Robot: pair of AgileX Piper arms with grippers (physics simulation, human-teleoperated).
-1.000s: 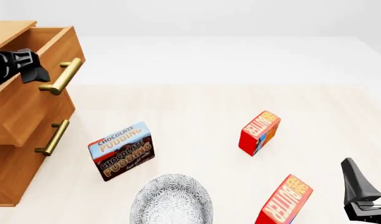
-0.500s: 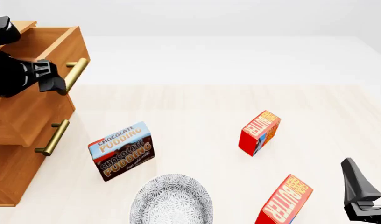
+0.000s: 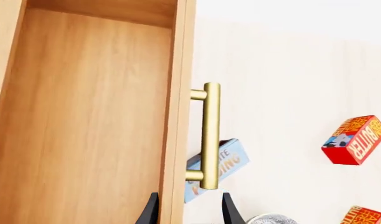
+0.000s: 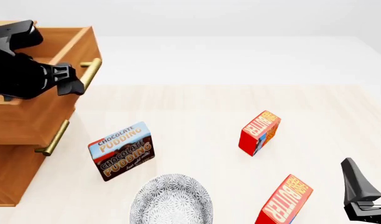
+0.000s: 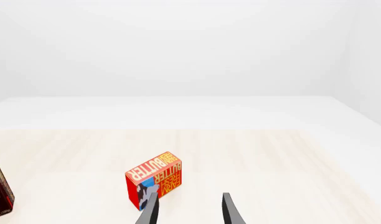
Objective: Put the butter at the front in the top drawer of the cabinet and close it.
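The cabinet (image 4: pixel 16 154) stands at the far left of the table, and its top drawer (image 4: pixel 38 100) is pulled out toward the right. The left gripper (image 4: pixel 69 80) sits at the drawer's front; in the left wrist view its fingers (image 3: pixel 148 212) straddle the drawer's front panel near the end of the brass handle (image 3: pixel 209 135), spread apart with nothing clamped between them. The lower drawer's handle (image 4: pixel 53 137) shows beneath it.

Right of the cabinet, the chocolate pudding box (image 4: pixel 121 150) stands on the table, and a grey patterned bowl (image 4: pixel 172 199) sits nearer, at the near edge. Further right, one butter box (image 4: pixel 259 132) stands alone mid-table. The butter (image 4: pixel 284 200) at the front stands nearer and a little to the right, close to the near edge and well apart from the drawer.

The right gripper (image 4: pixel 365 193) hovers at the near right corner, just right of that front butter; its jaws stand apart and hold nothing.
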